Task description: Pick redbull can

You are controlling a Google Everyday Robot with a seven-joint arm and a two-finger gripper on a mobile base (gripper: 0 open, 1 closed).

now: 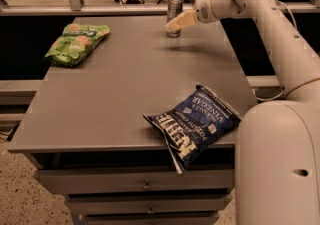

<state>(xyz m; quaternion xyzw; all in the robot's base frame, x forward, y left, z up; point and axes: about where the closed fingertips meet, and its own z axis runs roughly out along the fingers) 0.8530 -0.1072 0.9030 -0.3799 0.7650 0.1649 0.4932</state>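
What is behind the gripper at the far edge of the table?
The redbull can stands upright on the table right behind the gripper, which hangs at the far edge. The can's lower part is covered, so contact cannot be judged.

gripper (173, 25) at far edge of table (125, 84) | green chip bag (77, 43) well left of gripper | blue chip bag (192, 124) well nearer than gripper, overhanging front edge above drawers (145, 184)

The tool (175, 23) overlaps the redbull can (173, 5) at the far edge of the table (125, 84). A green bag (77, 43) lies left; a blue bag (192, 124) overhangs the near edge.
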